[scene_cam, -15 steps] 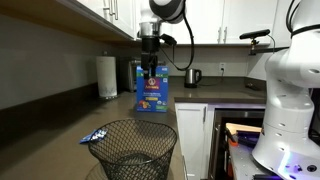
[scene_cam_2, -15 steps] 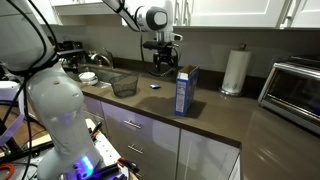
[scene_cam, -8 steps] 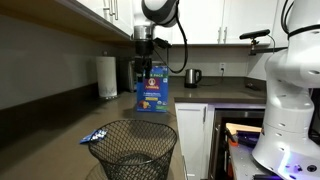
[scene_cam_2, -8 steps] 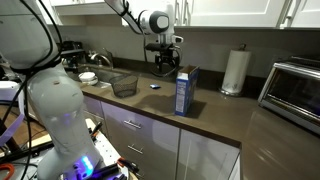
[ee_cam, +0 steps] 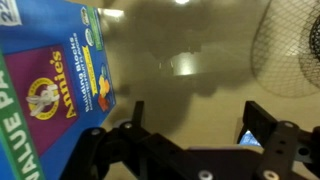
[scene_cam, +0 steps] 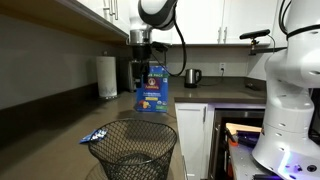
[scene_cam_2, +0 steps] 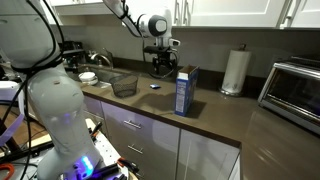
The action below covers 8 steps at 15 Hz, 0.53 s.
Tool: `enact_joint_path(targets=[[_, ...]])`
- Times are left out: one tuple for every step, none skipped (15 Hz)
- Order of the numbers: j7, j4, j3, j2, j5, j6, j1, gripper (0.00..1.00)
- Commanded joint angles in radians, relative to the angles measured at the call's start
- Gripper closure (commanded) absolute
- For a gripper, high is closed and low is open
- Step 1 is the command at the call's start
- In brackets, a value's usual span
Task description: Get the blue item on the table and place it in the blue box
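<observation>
The blue item (scene_cam: 95, 136) lies flat on the counter (scene_cam: 60, 125), just beside the rim of the black wire basket (scene_cam: 133, 150) on its backsplash side and well back from the front edge. In that exterior view its long axis seems to run roughly from the backsplash towards the front edge, slightly skewed. In the other exterior view (scene_cam_2: 154, 87) it is too small to confirm this. There it sits between the basket (scene_cam_2: 124, 85) and the tall blue carton (scene_cam_2: 185, 92), touching neither.

The pincer (scene_cam_2: 160, 68) hangs above the counter near the packet, pointing down, its fingers (ee_cam: 265, 122) apart and holding nothing. In the wrist view the packet (ee_cam: 249, 137) peeks out beside one finger, partly hidden. The carton (ee_cam: 50, 90) fills the left side and the basket (ee_cam: 290, 50) the upper right corner.

Bare counter lies open between the basket and the carton, which stands upright near the front edge.
</observation>
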Motion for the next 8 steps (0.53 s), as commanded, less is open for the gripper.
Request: enact_joint_path(targets=[[-0.005, 0.033, 0.034, 0.072, -0.004, 0.014, 0.022, 0.00], [-0.009, 0.039, 0.044, 0.090, -0.003, 0.018, 0.029, 0.00], [-0.005, 0.049, 0.053, 0.114, -0.008, 0.031, 0.037, 0.00], [-0.009, 0.058, 0.059, 0.133, -0.008, 0.039, 0.041, 0.00], [-0.011, 0.074, 0.066, 0.164, -0.009, 0.060, 0.046, 0.00], [-0.018, 0.087, 0.071, 0.186, -0.003, 0.076, 0.051, 0.00], [-0.032, 0.105, 0.075, 0.217, 0.005, 0.096, 0.053, 0.00], [-0.032, 0.120, 0.080, 0.241, 0.004, 0.115, 0.055, 0.00]])
